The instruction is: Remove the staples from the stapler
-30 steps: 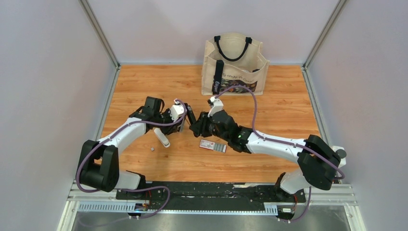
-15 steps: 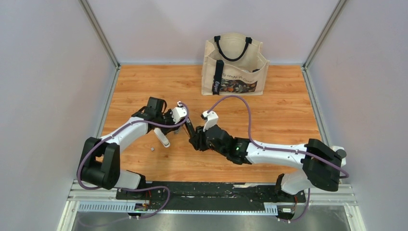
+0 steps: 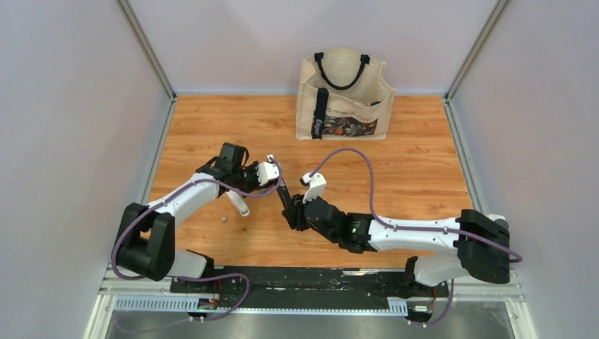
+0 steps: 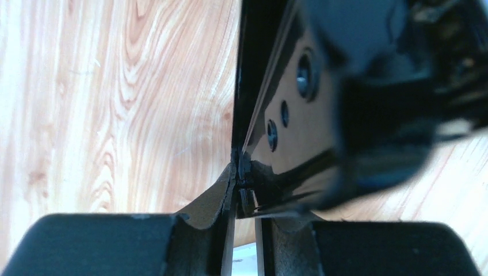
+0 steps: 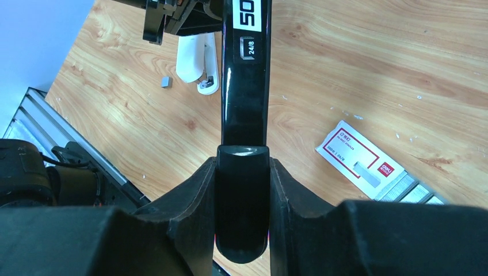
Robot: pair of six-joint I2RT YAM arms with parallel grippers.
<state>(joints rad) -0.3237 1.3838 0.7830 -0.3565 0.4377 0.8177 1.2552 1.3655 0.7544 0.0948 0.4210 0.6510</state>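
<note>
My right gripper (image 5: 243,201) is shut on the rear end of a black stapler (image 5: 244,86), which sticks out ahead of it, above the table. In the top view the black stapler (image 3: 286,201) spans between my right gripper (image 3: 295,215) and my left gripper (image 3: 277,185). My left gripper (image 4: 244,190) is shut on a thin black edge of the stapler (image 4: 259,86). A tiny grey staple strip (image 3: 223,219) lies on the table by a white stapler (image 3: 237,203). Both also show in the right wrist view, the strip (image 5: 166,82) left of the white stapler (image 5: 195,57).
A red-and-white staple box with a grey end (image 5: 359,164) lies on the wood to the right of the right gripper, hidden under that arm in the top view. A beige tote bag (image 3: 344,95) stands at the back. The near table edge and rail (image 5: 69,138) are close.
My right arm has drawn the black stapler toward the near edge. My left gripper has closed on it. The right arm now covers the staple box in the top view.
</note>
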